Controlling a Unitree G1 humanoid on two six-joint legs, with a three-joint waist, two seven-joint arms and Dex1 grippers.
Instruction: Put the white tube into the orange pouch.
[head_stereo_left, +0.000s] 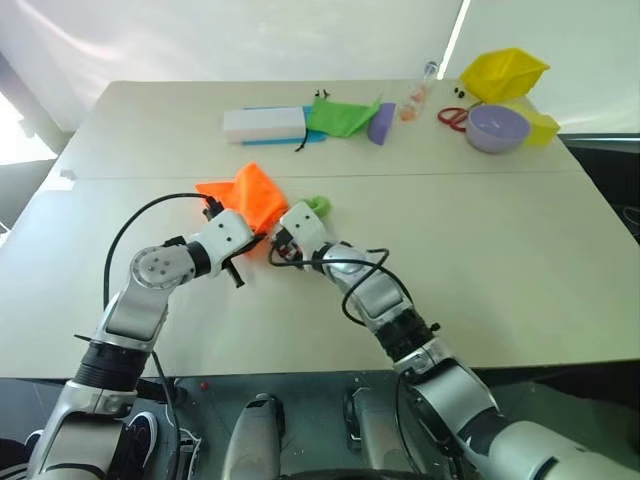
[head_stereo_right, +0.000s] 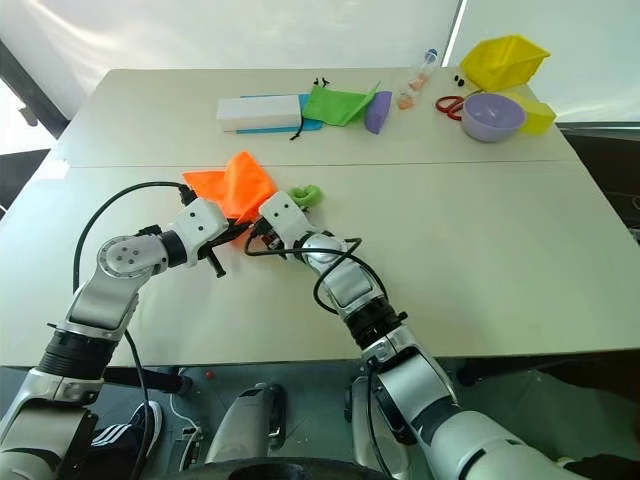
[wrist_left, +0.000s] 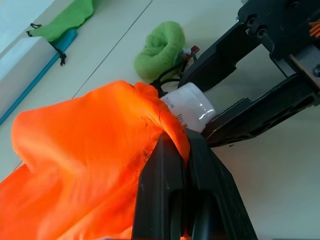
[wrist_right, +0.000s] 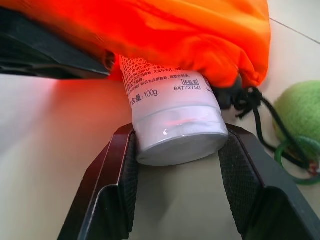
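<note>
**Tube partly inside pouch, both grippers engaged**

The white tube (wrist_right: 172, 117) is being gripped at its cap end by the right gripper (wrist_right: 177, 165); the jaws are being held partway open, pressed against both sides of the tube. The tube's other end is being covered by the mouth of the orange pouch (head_stereo_left: 250, 200) (printed section still visible just outside the opening, how far in cannot be told).

The pouch fabric is being pinched at the mouth edge by the left gripper (wrist_left: 182, 155), jaws fully closed on a fold of cloth. The pouch is being held raised off the table (head_stereo_left: 480, 260), near the middle of it, between the two grippers.

The black cord (wrist_right: 250, 100) is being seen running from the pouch mouth to a small green ring (wrist_right: 295, 160), beside a fuzzy green ball (wrist_left: 160, 50) lying on the table just past the pouch.

At the table's far edge, well apart: a white box (head_stereo_left: 265, 123), a green cloth pouch (head_stereo_left: 340, 115), a purple bowl (head_stereo_left: 497, 128), red scissors (head_stereo_left: 452, 117), a yellow container (head_stereo_left: 503, 72).
</note>
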